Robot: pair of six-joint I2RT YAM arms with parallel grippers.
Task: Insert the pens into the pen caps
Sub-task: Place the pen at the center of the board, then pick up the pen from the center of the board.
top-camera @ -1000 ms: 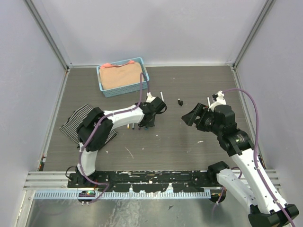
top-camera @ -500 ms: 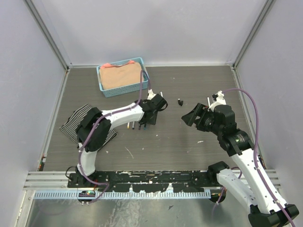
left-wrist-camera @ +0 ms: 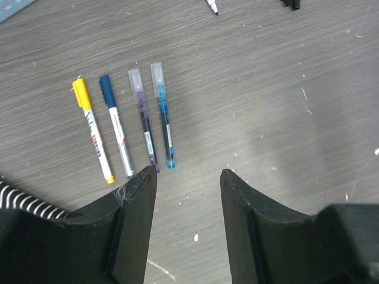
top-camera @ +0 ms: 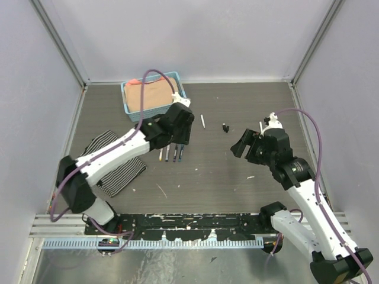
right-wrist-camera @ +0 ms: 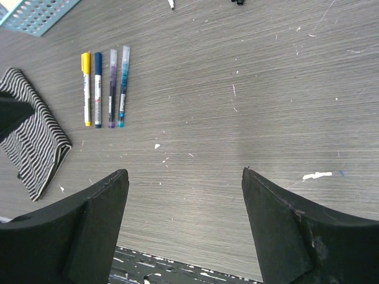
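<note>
Nearest us, the right gripper (right-wrist-camera: 185, 171) hangs spread wide and empty over the bench (top-camera: 207, 171). The left gripper (left-wrist-camera: 189, 173) is released as well, grasping nothing. Four capped pens (left-wrist-camera: 144, 121) lie side by side just beyond one fingertip. Farther on lie a bare pen (top-camera: 202, 120) and two black caps (top-camera: 225, 127), apart. Farthest, the blue basket (top-camera: 127, 100) holds a peach cloth (top-camera: 157, 97).

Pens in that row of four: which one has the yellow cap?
The end pen nearest the striped cloth; its neighbour has a dark blue cap, the purple pen and light-blue pen clear ones.
</note>
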